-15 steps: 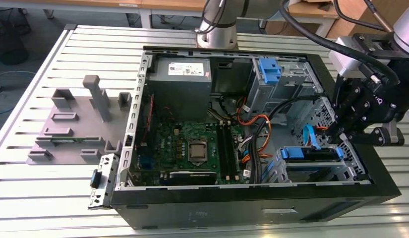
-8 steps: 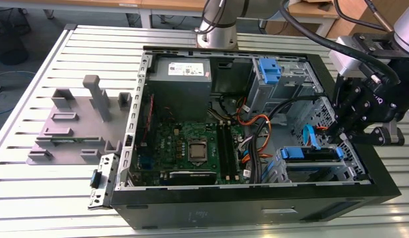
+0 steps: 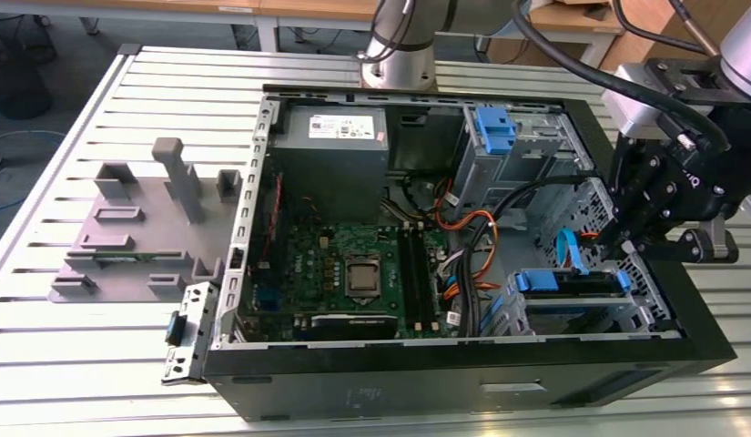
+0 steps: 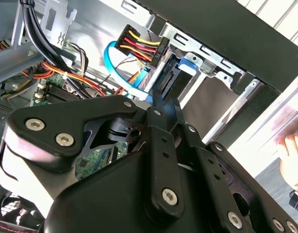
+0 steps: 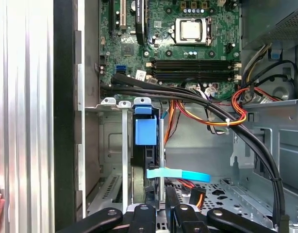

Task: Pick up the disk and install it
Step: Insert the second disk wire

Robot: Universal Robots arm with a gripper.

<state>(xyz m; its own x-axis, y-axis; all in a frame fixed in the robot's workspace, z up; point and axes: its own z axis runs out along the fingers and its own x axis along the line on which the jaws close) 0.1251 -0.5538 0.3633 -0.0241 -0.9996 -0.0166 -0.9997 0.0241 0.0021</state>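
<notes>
While seating the disk point(image 5: 145, 132), already slotted in the drive bay point(image 3: 570, 305) at the computer case point(image 3: 472, 387) front corner, keep gripper point(image 5: 161, 196), fingers nearly closed at its rear edge, clear of the blue cable point(image 5: 180, 174); press squarely.

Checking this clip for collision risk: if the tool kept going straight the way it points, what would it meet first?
Probably the disk, a flat drive in a blue plastic carrier standing edge-on in the metal drive cage, directly ahead of the tool. The flat blue cable crosses that line too; depth is unclear.
</notes>
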